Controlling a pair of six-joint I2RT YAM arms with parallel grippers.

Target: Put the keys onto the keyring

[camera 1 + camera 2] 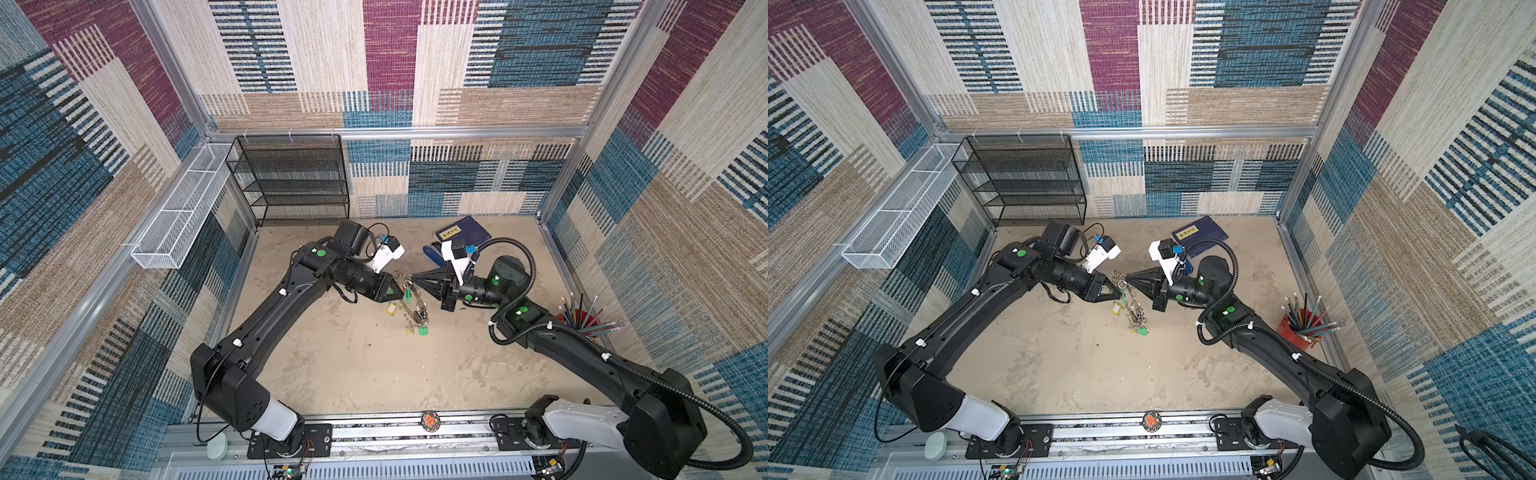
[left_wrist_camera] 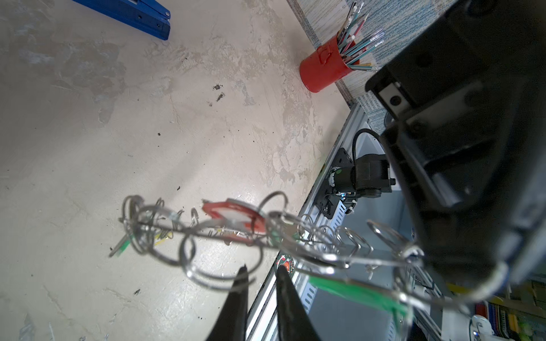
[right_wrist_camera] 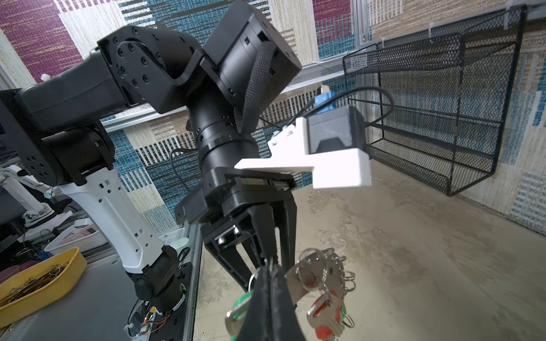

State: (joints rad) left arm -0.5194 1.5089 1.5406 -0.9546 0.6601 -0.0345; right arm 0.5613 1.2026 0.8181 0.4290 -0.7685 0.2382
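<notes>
R gripper (image 1: 414,277) is clamped on the keyring (image 1: 412,305) at its far end, holding it off the table (image 1: 353,365), mid-scene. L gripper (image 2: 261,269), just left, has jaws slightly apart (nothing betw. the tips). Green-tagged key (image 1: 408,296) hangs there.
</notes>
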